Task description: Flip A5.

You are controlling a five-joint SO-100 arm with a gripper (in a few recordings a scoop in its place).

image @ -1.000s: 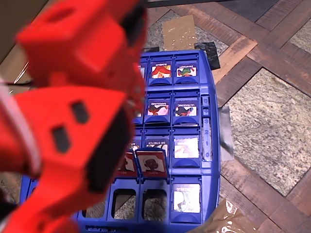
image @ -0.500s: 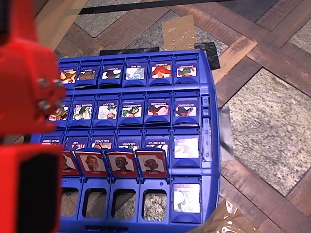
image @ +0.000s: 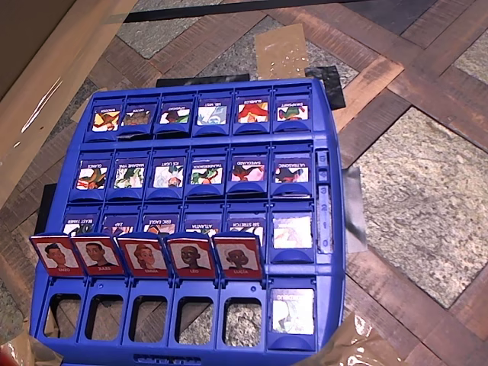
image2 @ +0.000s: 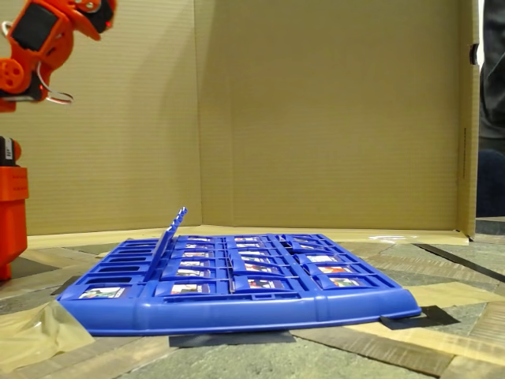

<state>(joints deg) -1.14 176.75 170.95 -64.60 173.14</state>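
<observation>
The blue flip-tile board lies flat on the floor. In the overhead view A5 lies flat in the rightmost slot of the nearest row, its pale glossy side up with only a faint picture. To its left, several red-framed portrait tiles stand upright in one line; the fixed view shows them edge-on. High at the left edge of the fixed view is the orange arm, well away from the board, and its fingers are out of the frame.
Blue-framed creature tiles fill the far rows, one showing a pale glossy surface. Black tape holds the board's corners down. A cardboard wall stands behind the board. The arm's base sits to its left.
The orange arm, which covered the left of the overhead view a second ago, has pulled away to the left and left that view. The tiles stand as before.
</observation>
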